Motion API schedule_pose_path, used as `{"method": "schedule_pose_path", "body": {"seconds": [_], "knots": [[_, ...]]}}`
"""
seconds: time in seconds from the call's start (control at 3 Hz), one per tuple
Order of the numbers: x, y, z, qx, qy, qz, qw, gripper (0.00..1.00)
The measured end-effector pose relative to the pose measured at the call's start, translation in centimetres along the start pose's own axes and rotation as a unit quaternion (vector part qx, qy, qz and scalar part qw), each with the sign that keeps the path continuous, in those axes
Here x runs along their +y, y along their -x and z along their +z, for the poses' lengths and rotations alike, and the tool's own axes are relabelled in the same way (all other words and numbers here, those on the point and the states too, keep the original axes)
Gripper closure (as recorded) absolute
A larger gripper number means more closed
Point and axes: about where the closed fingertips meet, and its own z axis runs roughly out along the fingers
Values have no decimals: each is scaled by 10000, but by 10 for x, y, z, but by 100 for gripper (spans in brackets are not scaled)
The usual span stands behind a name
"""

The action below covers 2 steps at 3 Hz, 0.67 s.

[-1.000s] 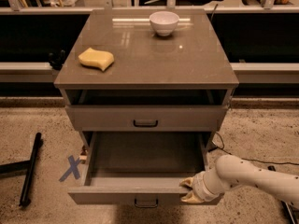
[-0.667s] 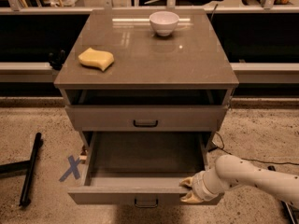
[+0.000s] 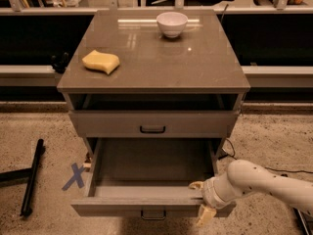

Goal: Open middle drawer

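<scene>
The middle drawer (image 3: 146,199) is pulled far out of the grey-beige cabinet (image 3: 234,106), and its inside is empty. Its small black handle (image 3: 153,214) shows low on the front. The top drawer (image 3: 122,124), with its own black handle (image 3: 152,129), sits above it and is nearly shut. The lowest drawer is hidden beneath the open one. My gripper (image 3: 201,200), on a white arm (image 3: 259,182) coming from the right, is at the right end of the open drawer's front. Its beige fingers (image 3: 205,215) are spread, one inside the front panel and one outside.
A white bowl (image 3: 171,23) and a yellow sponge (image 3: 100,61) lie on the cabinet top. A black bar (image 3: 32,177) lies on the speckled floor at the left, beside a blue tape cross (image 3: 74,176). A cable (image 3: 230,148) runs along the floor at the right.
</scene>
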Motion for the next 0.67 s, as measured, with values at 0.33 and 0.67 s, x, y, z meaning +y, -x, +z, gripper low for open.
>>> {"method": "schedule_pose_path", "body": {"seconds": [0.33, 0.67], "knots": [[-13, -7, -50, 146, -511, -56, 9986, 0], [-23, -21, -106, 376, -1020, 60, 9941, 0]]}}
